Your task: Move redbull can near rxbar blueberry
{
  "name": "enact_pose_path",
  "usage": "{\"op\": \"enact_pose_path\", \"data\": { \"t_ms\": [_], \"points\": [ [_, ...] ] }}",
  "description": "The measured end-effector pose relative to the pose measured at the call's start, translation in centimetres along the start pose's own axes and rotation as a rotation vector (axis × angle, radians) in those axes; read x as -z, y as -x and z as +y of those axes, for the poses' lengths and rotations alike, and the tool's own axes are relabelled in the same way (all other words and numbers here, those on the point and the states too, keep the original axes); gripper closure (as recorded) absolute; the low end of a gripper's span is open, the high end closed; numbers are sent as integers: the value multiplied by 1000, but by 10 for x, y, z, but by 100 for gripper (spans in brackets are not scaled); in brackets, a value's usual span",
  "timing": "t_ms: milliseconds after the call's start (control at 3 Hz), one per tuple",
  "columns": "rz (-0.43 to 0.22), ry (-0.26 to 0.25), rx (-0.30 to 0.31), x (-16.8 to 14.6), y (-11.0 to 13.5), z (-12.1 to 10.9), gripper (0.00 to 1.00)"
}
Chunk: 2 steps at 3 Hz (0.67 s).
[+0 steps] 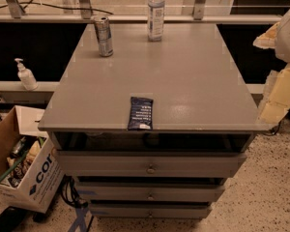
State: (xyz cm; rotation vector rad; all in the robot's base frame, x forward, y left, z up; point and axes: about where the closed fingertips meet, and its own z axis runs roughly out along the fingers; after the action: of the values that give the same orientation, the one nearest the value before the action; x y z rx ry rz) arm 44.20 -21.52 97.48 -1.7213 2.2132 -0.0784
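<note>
The redbull can (pixel 104 36) stands upright at the back left of the grey cabinet top (pixel 183 81). The rxbar blueberry (pixel 140 113), a flat dark navy wrapper with white lettering, lies at the front edge, a little left of the middle. My gripper (pixel 276 98) shows as pale cream parts at the right edge of the view, beside the cabinet's right side and above its top. It is far from both the can and the bar and holds nothing that I can see.
A clear plastic bottle (pixel 156 12) with a white cap stands at the back centre. The cabinet has drawers (pixel 150 166) below. A cardboard box (pixel 26 170) sits on the floor at left, and a pump bottle (pixel 25 75) stands on a left ledge.
</note>
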Motion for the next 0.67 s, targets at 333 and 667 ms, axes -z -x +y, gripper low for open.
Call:
{"op": "enact_pose_path", "data": {
  "t_ms": [333,667],
  "points": [
    [-66,16,-16,-20,17,-8,0],
    [-139,22,-57,-48,40,-19,0]
  ]
}}
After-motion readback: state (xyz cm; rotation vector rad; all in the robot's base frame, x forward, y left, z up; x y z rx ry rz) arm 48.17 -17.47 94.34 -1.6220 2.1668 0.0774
